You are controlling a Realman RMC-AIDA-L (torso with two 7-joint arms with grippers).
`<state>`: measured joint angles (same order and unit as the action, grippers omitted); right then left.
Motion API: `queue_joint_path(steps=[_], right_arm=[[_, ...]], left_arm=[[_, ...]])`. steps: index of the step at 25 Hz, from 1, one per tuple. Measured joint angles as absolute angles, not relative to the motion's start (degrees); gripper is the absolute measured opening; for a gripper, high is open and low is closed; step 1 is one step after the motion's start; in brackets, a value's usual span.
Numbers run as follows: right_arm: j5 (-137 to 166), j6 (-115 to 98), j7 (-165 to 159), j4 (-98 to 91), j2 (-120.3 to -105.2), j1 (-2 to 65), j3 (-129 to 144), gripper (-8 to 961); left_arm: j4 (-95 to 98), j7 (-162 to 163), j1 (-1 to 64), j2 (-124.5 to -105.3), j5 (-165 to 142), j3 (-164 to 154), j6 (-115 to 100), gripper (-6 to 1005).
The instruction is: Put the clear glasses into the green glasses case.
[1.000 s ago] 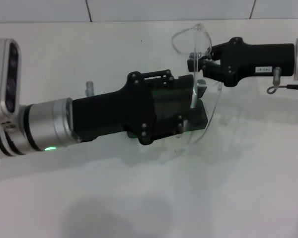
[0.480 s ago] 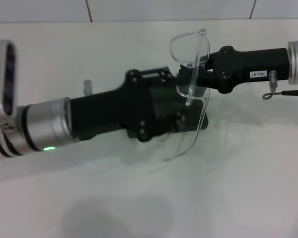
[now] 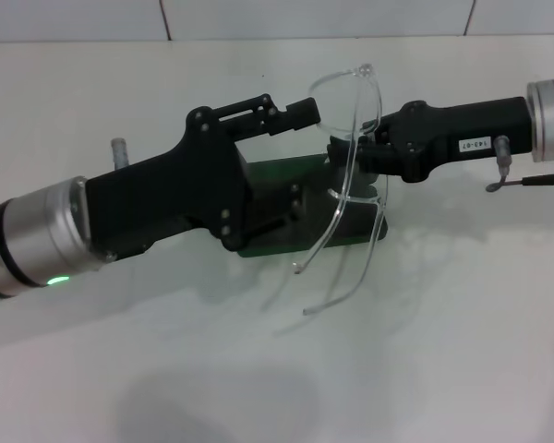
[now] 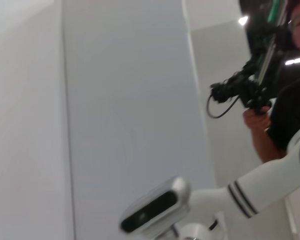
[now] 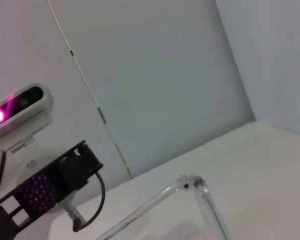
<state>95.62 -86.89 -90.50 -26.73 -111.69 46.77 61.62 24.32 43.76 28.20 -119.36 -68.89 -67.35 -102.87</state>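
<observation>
right gripper — grips clear glasses | over green glasses case

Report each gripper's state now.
Left gripper: cannot tell, over the green glasses case.
Right gripper: shut on the clear glasses.

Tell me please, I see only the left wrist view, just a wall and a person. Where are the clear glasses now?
Observer: The right gripper holds the clear glasses above the table.
Operator: And the green glasses case?
Observer: The green glasses case lies on the table, partly hidden by the left gripper.
Operator: Are the glasses' arms folded?
Observer: No, both stick out unfolded, by the case's right end.
</observation>
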Motion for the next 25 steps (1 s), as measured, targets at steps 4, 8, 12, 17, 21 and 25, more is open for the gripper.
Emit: queue_joint_path(steps=[4, 8, 12, 17, 21, 25], right_arm=[[96.36, -89.73, -94.99, -26.64, -111.06, 47.89, 61.58, 124], [96.45, -92.39, -98.96, -26.62, -110.57, 48.58, 61.60, 124], [96.66, -93.94, -100.66, -26.62, -110.59, 48.67, 61.61, 124], [97.35, -94.23, -101.60, -26.63, -111.05, 48.54, 61.63, 124], [97.63, -95.34, -102.11, -26.65, -111.41, 48.71, 61.70, 124], [97.69, -95.56, -102.49, -26.79, -111.55, 48.70, 61.39, 124]], left_arm=[[24.97, 43.26, 28.09, -119.46, -68.92, -67.70, -104.36, 532], [25.09, 43.23, 28.63, -119.64, -69.29, -68.14, -105.00, 532], [25.42, 43.43, 29.23, -119.70, -69.28, -70.21, -105.14, 532], [25.43, 43.55, 29.92, -119.72, -69.28, -71.74, -105.16, 532], [25.12, 43.48, 30.02, -119.78, -69.33, -71.86, -104.84, 532], [25.35, 43.31, 28.77, -119.76, -68.77, -71.06, -104.68, 532]])
